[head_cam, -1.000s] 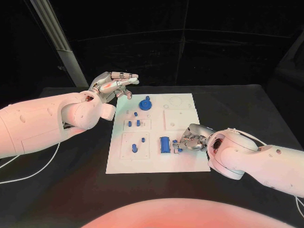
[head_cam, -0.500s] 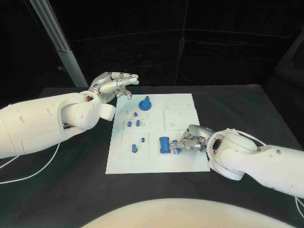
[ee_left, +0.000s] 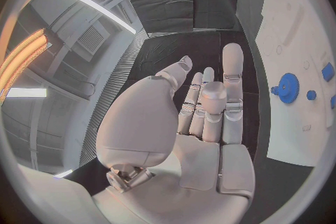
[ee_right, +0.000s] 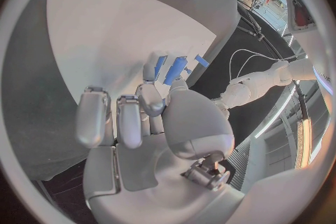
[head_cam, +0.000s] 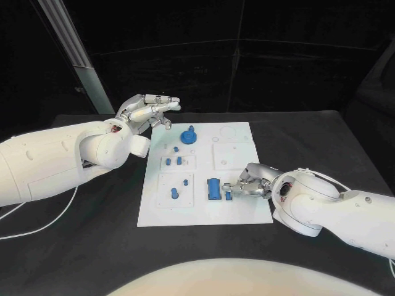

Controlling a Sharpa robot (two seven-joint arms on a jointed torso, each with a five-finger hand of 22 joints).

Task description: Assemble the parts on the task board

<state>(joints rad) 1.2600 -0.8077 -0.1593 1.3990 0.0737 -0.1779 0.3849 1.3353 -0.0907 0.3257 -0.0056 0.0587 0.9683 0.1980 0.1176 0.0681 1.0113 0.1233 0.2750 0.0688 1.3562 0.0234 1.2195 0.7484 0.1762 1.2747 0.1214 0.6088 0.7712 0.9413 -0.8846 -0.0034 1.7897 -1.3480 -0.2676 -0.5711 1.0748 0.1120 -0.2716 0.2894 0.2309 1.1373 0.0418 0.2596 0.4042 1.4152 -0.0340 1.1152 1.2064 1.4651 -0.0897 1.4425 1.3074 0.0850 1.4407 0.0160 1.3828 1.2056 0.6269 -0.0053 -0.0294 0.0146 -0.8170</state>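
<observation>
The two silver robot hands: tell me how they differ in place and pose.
The left robot hand is raised off the white task board's far left corner, fingers apart and holding nothing. The right robot hand is low over the board's near right part, fingertips at a blue rectangular part. Both are silver, on white arms.

One white task board (head_cam: 207,179) lies on one black table (head_cam: 73,234); eight blue parts (head_cam: 213,187) show on the board, among them one round gear-like piece (head_cam: 189,135) at the far end
</observation>
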